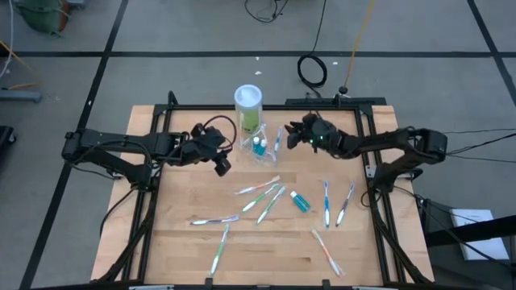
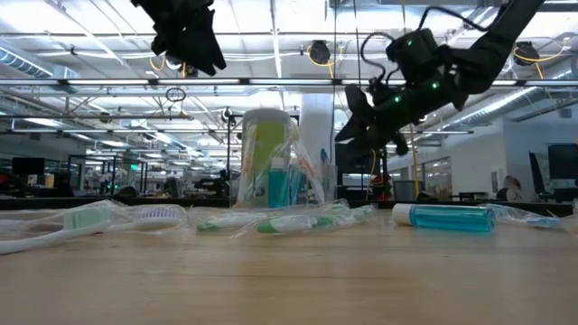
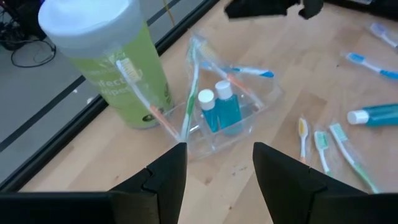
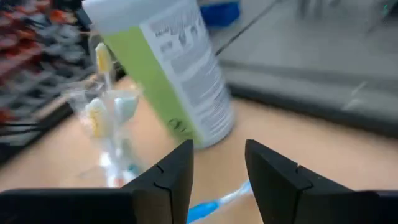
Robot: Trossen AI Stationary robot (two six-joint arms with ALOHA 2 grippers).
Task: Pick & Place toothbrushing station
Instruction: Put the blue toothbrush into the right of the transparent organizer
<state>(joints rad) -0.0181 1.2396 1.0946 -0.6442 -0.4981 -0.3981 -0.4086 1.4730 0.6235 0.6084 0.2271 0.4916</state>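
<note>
Toothbrushing station [image 1: 262,147], already loaded, is seen on the tabletop [image 1: 185,258] touching the green canister [image 1: 248,109]. Both end effectors, left [image 1: 222,161] and right [image 1: 292,135], are held open and empty nearby; the station or canister could be knocked over by a careless approach

You have a pale wood table [image 1: 185,242] with matt, visibly grained boards. The toothbrushing station [image 3: 233,121] is clear, glossy plastic. The green canister [image 3: 118,74] has a smooth printed label and a matt white plastic lid. Loose toothbrushes [image 1: 260,188] sit in shiny clear wrappers. Your gripper fingers [image 3: 163,180] are matt black plastic.
</note>
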